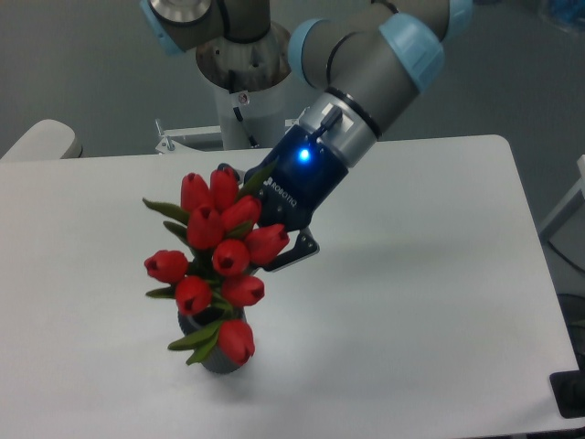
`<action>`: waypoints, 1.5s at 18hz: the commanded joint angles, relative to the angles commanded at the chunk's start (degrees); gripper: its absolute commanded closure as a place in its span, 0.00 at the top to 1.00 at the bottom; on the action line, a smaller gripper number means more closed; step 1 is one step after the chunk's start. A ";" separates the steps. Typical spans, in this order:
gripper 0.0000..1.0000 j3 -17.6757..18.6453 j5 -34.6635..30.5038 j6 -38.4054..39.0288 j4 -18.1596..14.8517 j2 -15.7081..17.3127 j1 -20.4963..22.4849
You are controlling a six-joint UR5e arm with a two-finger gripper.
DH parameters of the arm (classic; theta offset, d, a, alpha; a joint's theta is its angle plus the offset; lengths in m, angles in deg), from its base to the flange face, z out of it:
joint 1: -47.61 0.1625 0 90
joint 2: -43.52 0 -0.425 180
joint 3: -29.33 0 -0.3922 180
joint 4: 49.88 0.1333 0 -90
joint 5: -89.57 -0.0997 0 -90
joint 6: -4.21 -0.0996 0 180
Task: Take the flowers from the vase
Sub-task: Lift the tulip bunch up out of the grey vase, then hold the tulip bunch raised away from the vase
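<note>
Flowers [219, 251]: red tulip bunch, buds leaning up and toward camera-left, lowest bud hanging over the mouth of the vase [212, 352]. Stems not visible; I can't tell whether their ends are inside the vase or just above it. Vase stands upright on the white desk [430, 302], near the front edge.

Tool [265, 240]: comes in from camera-right and behind, buried in the bunch at mid-height. It appears clamped on the flowers, though the buds hide the contact itself. One dark finger [300, 254] shows just right of the buds.

Key relation, my read: the bunch's long axis runs steeply up out of the vase, tilted. Pull must follow that axis upward, or the stems drag the vase over.
</note>
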 joint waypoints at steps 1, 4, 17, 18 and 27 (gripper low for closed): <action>0.40 -0.35 0.09 0.09 0.00 -0.09 0.18; 0.40 -1.05 0.00 0.00 0.00 -0.26 1.58; 0.39 -1.76 -0.70 -2.63 0.44 -5.54 13.79; 0.39 -1.76 -0.70 -2.63 0.44 -5.62 14.50; 0.39 -1.58 -0.88 -4.83 0.44 -5.98 18.28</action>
